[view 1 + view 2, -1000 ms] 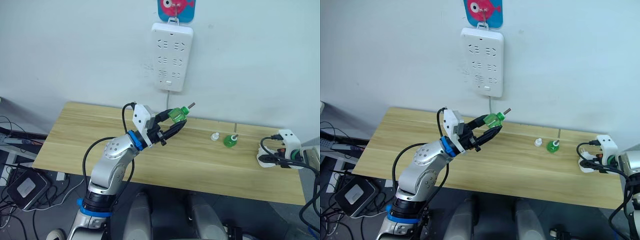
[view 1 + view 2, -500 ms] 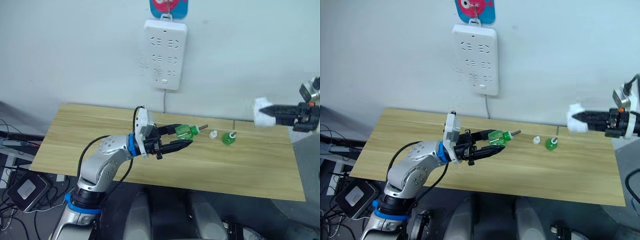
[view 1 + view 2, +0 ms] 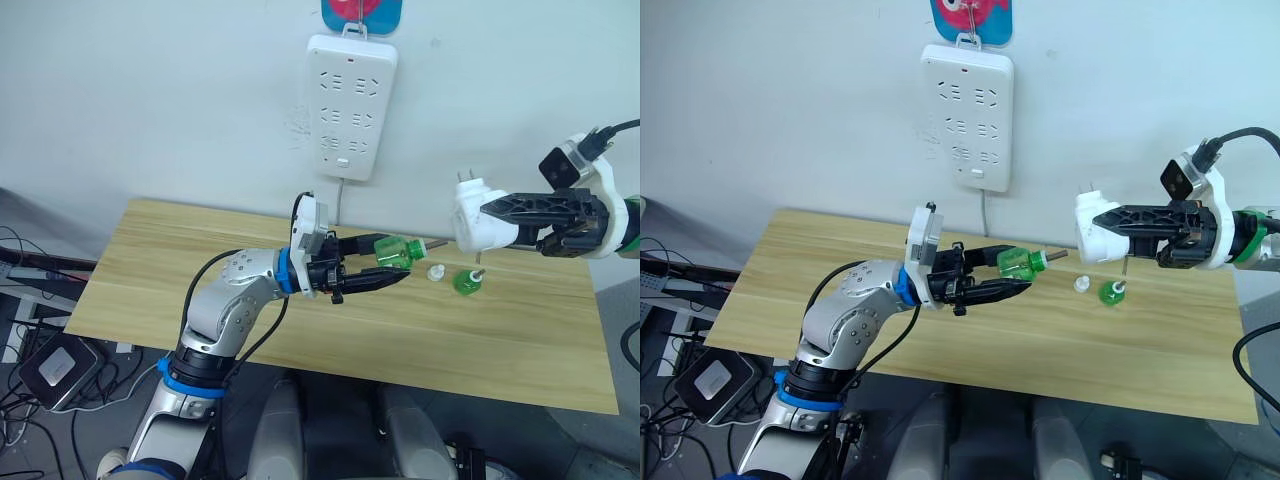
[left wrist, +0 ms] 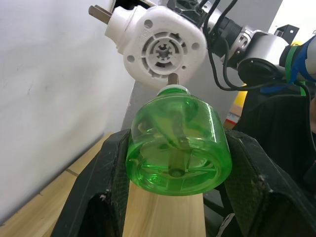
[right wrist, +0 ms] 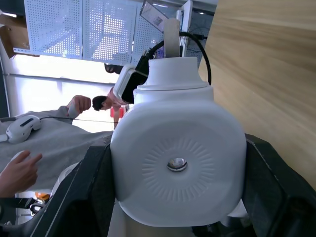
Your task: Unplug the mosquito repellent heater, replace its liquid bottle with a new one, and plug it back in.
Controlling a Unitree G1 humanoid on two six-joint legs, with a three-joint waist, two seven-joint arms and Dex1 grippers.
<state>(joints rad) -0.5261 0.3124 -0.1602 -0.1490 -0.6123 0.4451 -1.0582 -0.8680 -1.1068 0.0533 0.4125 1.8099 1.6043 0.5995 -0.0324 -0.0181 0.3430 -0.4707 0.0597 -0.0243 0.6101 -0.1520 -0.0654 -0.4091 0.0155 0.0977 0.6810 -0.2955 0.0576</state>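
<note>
Left pincer (image 3: 385,277) clamps the new bottle (image 3: 398,250), wick aimed at the mosquito repellent heater (image 3: 474,219), gripped by the right pincer (image 3: 492,222) for mating.

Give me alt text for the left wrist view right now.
A green liquid bottle, seen from its base and held between the left pincer's two black fingers, points its wick at the open underside of the white mosquito repellent heater. The right pincer holds the heater above a wooden table by a white wall.

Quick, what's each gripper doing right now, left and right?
Left gripper: closed on the green liquid bottle, wick pointing toward the heater.
Right gripper: closed on the white mosquito repellent heater, held above the table.
</note>
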